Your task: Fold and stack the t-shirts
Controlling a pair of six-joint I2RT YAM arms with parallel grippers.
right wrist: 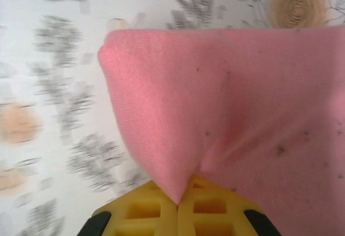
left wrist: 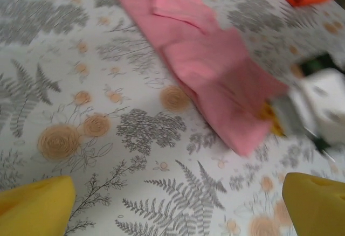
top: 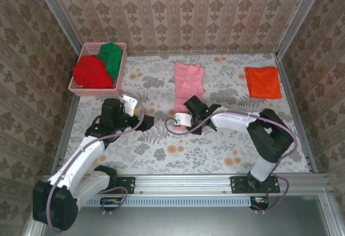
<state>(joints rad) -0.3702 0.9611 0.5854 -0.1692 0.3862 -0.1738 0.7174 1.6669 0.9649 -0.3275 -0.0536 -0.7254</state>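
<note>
Right gripper (top: pixel 193 112) meets the near end of one light pink t-shirt (top: pixel 188 80). One orange t-shirt (top: pixel 263 81) lies far right. One red t-shirt (top: pixel 90 71) and one green t-shirt (top: pixel 111 57) fill one basket (top: pixel 81 91), far left.
Left wrist: left gripper (left wrist: pixel 175 209) stands with its fingers wide apart, near the pink shirt.
Right wrist: fingers clamped on the pink cloth.

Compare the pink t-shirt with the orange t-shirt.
The pink t-shirt is a long strip; the orange t-shirt is a compact square. The pink t-shirt lies centrally, the orange t-shirt farther right. The right gripper pinches the pink t-shirt's near end; the orange t-shirt lies untouched. Both are plain single-colour cloth.
</note>
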